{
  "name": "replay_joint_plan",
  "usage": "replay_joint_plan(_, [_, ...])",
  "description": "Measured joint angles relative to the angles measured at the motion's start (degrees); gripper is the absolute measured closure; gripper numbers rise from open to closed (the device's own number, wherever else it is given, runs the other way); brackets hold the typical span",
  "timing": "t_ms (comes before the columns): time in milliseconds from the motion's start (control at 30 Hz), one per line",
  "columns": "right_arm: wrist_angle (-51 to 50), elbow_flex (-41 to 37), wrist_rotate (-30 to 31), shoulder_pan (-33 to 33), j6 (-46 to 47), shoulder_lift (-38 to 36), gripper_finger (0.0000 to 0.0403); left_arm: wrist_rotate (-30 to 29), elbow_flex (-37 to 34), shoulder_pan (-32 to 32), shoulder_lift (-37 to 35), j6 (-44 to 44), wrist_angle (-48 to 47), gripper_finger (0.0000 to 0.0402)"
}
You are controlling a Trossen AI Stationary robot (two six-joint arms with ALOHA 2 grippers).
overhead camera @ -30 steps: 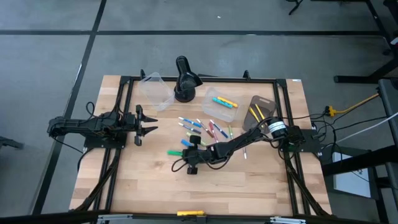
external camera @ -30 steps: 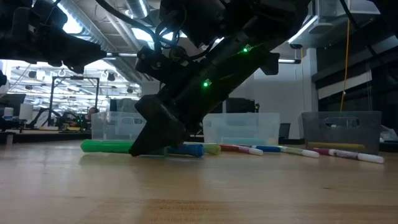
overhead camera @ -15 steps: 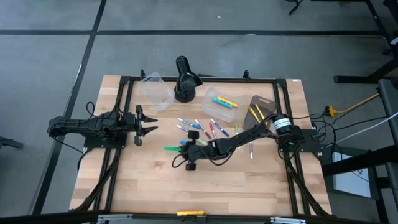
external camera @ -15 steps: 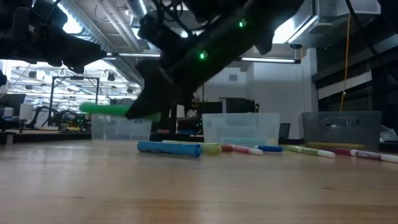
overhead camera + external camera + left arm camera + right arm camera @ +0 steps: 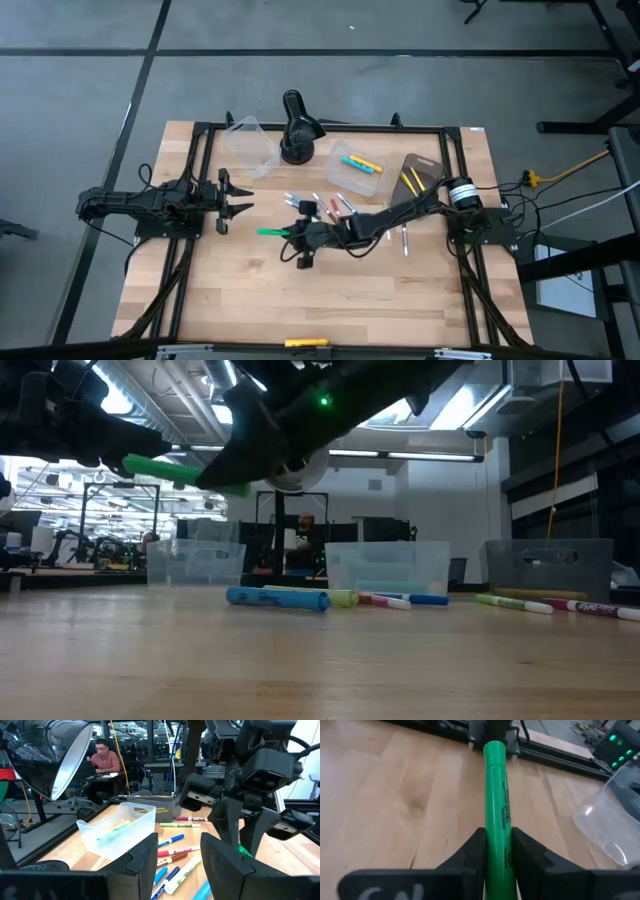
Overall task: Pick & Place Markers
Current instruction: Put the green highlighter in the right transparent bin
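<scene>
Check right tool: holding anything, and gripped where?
Right tool is shut on the green marker, gripped at one end; most of its barrel sticks out ahead, off the table.

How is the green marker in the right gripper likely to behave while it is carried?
The green marker looks rigid, a straight plastic barrel, so it probably won't sag. It sticks far out past the right gripper, gripped near one end, so it may pivot. Its round, smooth body would likely roll if set on the table.
</scene>
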Motion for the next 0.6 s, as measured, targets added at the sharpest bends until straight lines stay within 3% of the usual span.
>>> replay_joint_plan(167, [0.38,0.02,-2.90,-0.85,-0.02,-1.18,0.0330,0.00,0.00,-0.01,-0.01,0.01,0.00,0.0258])
replay_joint_plan(600, [0.16,0.09,-3.13,-1.60,-2.80,-3.42,0.0330,0.00,0.00,0.00,0.00,0.01,0.00,0.0258])
